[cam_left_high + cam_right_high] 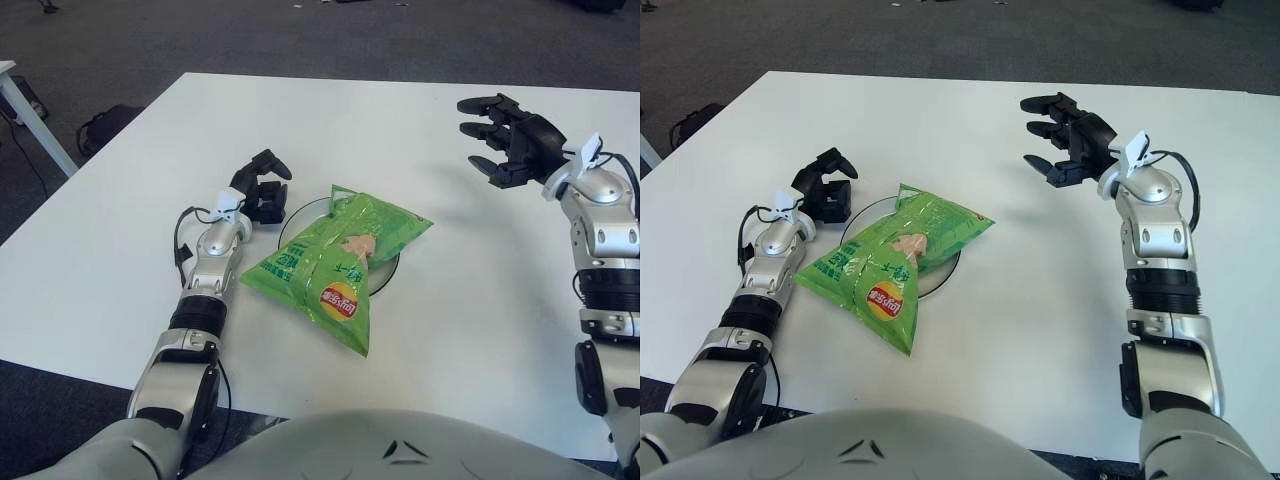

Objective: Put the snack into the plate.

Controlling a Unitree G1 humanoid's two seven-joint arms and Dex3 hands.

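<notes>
Fingers [490,135] of right hand [515,145] spread, empty — near surface's [480,300] far right edge. Snack bag [335,265] lies across plate [392,272]; left hand [262,192] beside plate's left rim — curled, holding nothing.

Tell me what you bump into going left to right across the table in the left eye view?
left hand → plate → green snack bag lying on the plate → right hand, fingers spread, holding nothing.

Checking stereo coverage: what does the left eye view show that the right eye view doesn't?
Left eye only: corner of a second table, far left. Right eye only: bare table right of the right arm. Both: snack across the plate, left hand curled by its left rim, right hand open at right.
</notes>
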